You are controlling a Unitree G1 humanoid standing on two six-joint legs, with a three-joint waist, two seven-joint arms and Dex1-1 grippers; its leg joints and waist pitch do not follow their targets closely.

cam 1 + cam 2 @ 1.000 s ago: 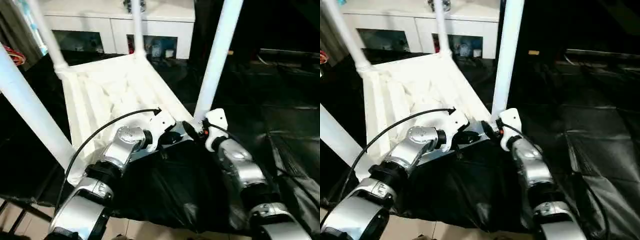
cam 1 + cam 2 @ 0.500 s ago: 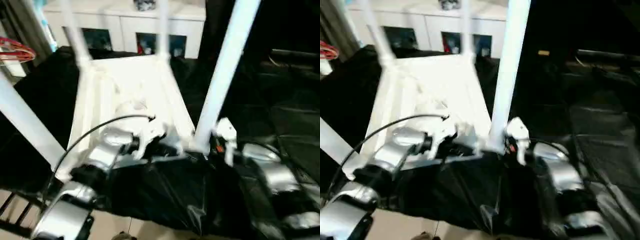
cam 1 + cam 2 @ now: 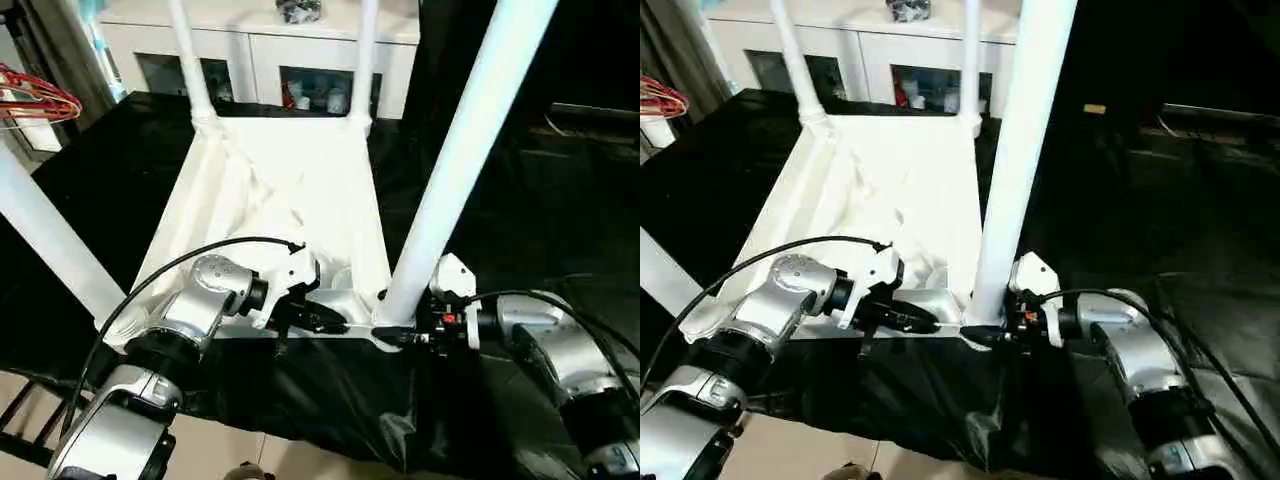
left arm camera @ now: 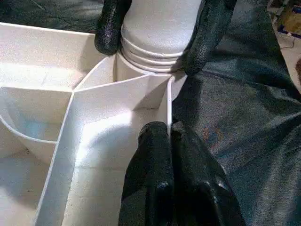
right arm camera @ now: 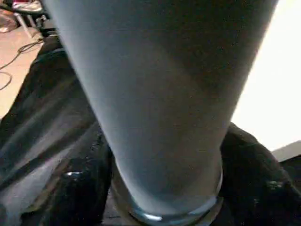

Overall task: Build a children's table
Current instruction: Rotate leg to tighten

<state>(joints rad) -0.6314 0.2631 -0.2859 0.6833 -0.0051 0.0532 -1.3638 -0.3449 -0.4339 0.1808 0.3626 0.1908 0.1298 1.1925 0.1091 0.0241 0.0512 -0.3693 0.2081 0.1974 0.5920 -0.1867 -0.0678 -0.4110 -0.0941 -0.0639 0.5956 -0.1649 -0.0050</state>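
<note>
The children's table [image 3: 285,190] is lying upside down on a black sheet [image 3: 330,400], its ribbed underside facing up; four white legs are standing in its corner sockets; the near right leg [image 3: 455,170] is rising tall just beside the right arm, the near left leg [image 3: 50,245] is slanting off at the left edge, and the two far legs [image 3: 190,60] are standing at the far corners, in front of a white cabinet [image 3: 250,40] with glass-fronted compartments; the left end effector [image 4: 170,134] is sitting at the near edge of the table, its two black fingers [image 4: 153,160] pressing together on the thin upright rim wall next to the near right socket; the right end effector [image 4: 157,35] is reaching in from the right at the base of the near right leg, its black fingers standing on either side of the ribbed foot of the leg and touching it, so it is gripping that leg right above the socket; red wire hangers [image 3: 35,100] are showing at the far left
</note>
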